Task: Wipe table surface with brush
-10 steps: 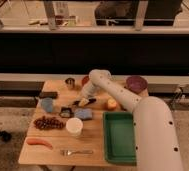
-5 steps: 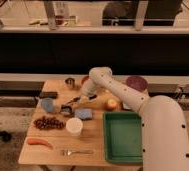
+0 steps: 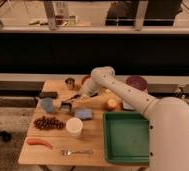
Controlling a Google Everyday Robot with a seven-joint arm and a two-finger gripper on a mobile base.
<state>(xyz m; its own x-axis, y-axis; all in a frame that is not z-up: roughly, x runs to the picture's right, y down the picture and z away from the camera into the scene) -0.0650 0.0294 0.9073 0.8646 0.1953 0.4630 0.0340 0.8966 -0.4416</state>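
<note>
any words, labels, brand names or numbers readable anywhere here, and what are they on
No text can be read.
The pale card behind the glass at the top: may carry print, too blurred to read.
On the table surface, brush, green tray and white cup: no lettering shows.
On the gripper, over the table's back middle by the brush handle: no marking shows.

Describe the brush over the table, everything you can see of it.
The brush has a slim black handle and a dark squarish head with a greyish edge. It hangs slanted from the gripper, with the head down-left above the tan table surface, beside a grey-blue object. The handle runs up-right to the gripper over the table's back middle.
</note>
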